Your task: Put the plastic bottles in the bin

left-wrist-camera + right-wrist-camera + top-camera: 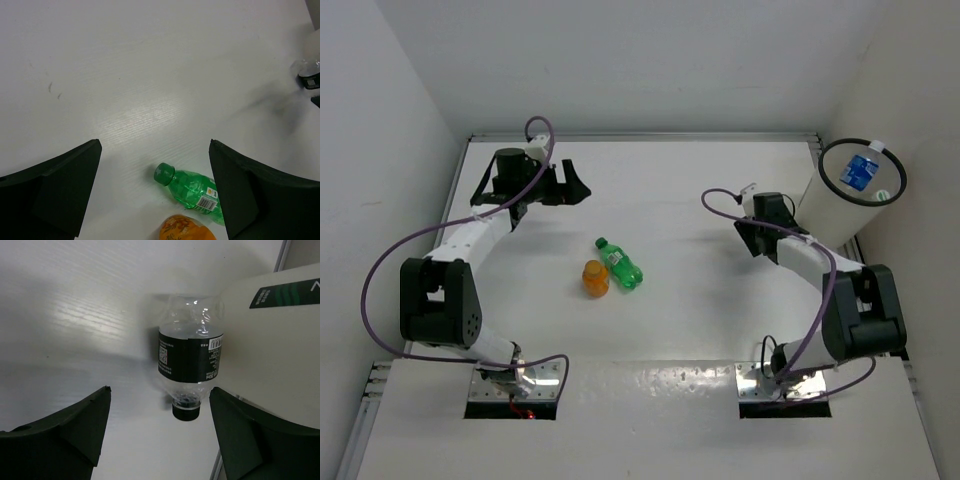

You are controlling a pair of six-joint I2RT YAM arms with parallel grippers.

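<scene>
Right wrist view: right claw (159, 390) open, holding nothing, facing the cap of a clear dark-labelled bottle (190, 357) lying on the desk (75, 315) beside the bin (270, 350); likely light, thin-walled, slippery, so grip its labelled middle.

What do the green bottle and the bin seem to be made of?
Green bottle: probably translucent, glossy plastic; light shows through its shiny body. Bin: opaque white wall with a matte look, perhaps plastic or coated card; the view leaves it open.
</scene>
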